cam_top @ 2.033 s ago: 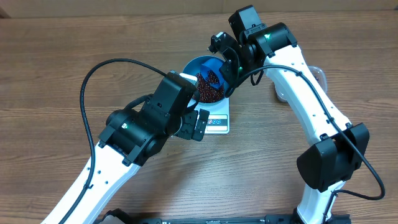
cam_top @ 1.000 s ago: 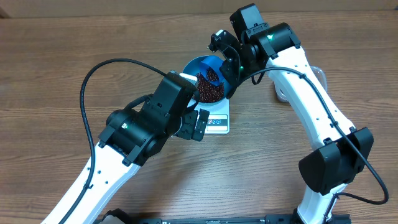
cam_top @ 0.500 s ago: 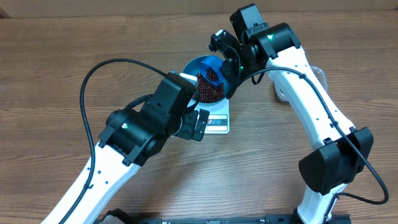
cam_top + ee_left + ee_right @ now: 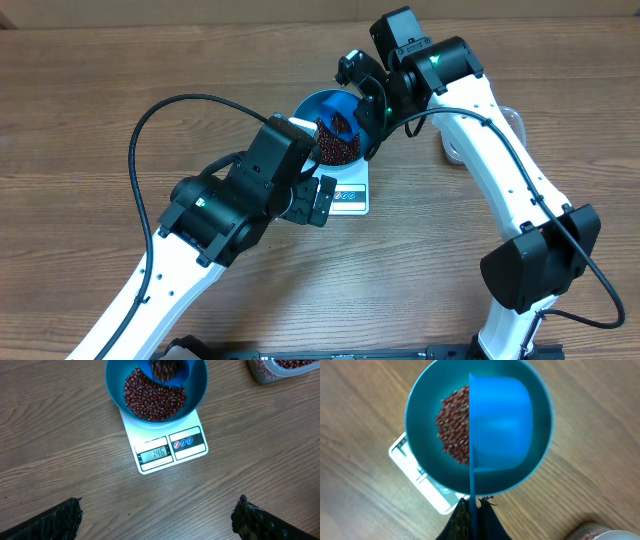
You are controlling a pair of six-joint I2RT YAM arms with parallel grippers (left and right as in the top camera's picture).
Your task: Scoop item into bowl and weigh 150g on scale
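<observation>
The blue bowl (image 4: 199, 387) stands on the white scale (image 4: 186, 453), whose display reads 146. Dark red-brown beans (image 4: 152, 399) form a heap inside the bowl (image 4: 540, 455). My right gripper (image 4: 472, 507) is shut on the thin handle of a small blue scoop (image 4: 502, 420). The scoop is tipped on its side over the bowl with beans (image 4: 162, 367) still in it. My left gripper (image 4: 159, 502) hovers open over bare table just in front of the scale, holding nothing. From overhead, the bowl (image 4: 312, 103) sits between both arms, and the left wrist hides part of the scale (image 4: 350, 197).
A clear plastic tub (image 4: 280, 367) with more beans stands to the right of the bowl, mostly hidden under the right arm from overhead. A black cable (image 4: 170, 105) loops above the left arm. Wooden table (image 4: 80, 120) extends on all sides.
The right arm shifted slightly early on. Over the last second nothing has visibly moved; the scoop stays tilted over the bowl.
</observation>
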